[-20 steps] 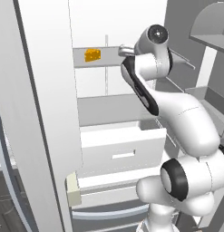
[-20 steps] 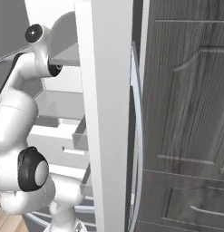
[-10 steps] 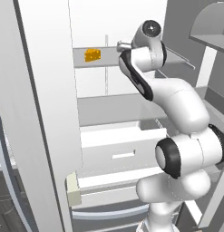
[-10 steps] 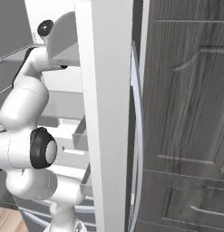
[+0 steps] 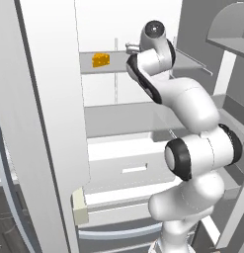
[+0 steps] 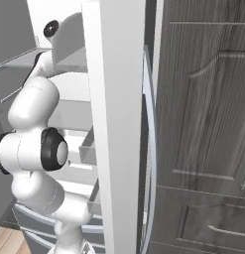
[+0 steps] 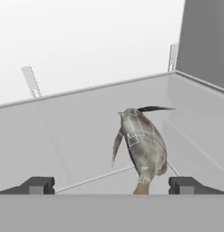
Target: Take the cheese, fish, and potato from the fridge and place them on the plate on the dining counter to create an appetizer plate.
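The fish (image 7: 143, 147) is seen in the hand view as a small silvery-grey body with brownish mottling, a dark fin at its upper end and a narrow tail at its lower end. It lies on a grey shelf (image 7: 68, 136) inside the fridge (image 5: 49, 123), right of centre in that view, its length running roughly away from the camera. The tail end falls between the two dark fingertips (image 7: 38, 185) of the end effector (image 7: 113, 186), nearer the right one; whether anything touches it cannot be told. The end effector is spread wide and nothing is pinched.

The cheese (image 5: 101, 60) is noted in the left base view as a small orange-yellow block with holes, resting on the upper grey shelf of the fridge, to the left of the arm's wrist and apart from it.

The fridge is recorded with its door open, a white interior and grey shelves. Below the shelves, white drawers (image 5: 128, 168) are visible; their contents cannot be seen. In the right base view, the arm reaches into the compartment past the edge of the white door (image 6: 116, 124), with a dark grey panelled cabinet (image 6: 203, 124) standing beside it on the right.
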You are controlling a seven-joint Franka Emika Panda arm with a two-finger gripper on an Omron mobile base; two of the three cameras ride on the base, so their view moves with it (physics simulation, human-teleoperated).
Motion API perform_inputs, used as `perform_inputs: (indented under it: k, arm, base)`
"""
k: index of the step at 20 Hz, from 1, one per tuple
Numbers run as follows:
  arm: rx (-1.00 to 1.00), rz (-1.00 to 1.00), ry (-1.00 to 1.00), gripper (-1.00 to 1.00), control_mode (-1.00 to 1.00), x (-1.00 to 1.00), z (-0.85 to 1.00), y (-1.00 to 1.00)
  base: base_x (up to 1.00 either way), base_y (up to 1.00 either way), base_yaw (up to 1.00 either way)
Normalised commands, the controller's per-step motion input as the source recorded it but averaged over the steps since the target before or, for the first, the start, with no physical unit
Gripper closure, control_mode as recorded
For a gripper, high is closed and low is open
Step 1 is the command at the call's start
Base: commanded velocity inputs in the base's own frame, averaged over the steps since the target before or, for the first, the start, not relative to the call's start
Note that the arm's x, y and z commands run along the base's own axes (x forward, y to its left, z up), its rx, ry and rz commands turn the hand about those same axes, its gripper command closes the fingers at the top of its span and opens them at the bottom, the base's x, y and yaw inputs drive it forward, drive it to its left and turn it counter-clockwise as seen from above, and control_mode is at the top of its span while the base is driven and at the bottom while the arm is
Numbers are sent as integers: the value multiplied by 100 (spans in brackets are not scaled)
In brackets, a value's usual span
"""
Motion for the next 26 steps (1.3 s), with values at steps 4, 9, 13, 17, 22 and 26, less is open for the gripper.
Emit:
perform_inputs:
  k: [4,9,13,17,22,26]
  arm:
    - [-1,-10,1,-100,-100,33,-3,-14]
    - [0,-6,3,-100,-100,37,-7,-15]
    - [0,-4,4,-100,-100,38,-12,-5]
    - [0,-4,5,-100,-100,33,-14,-2]
    - [0,-5,3,100,-100,9,-20,-4]
    - [0,-3,0,100,-100,0,-15,0]
  base:
    - [0,0,0]
    - [0,0,0]
    - [0,0,0]
    - [0,0,0]
    - [0,0,0]
    - [0,0,0]
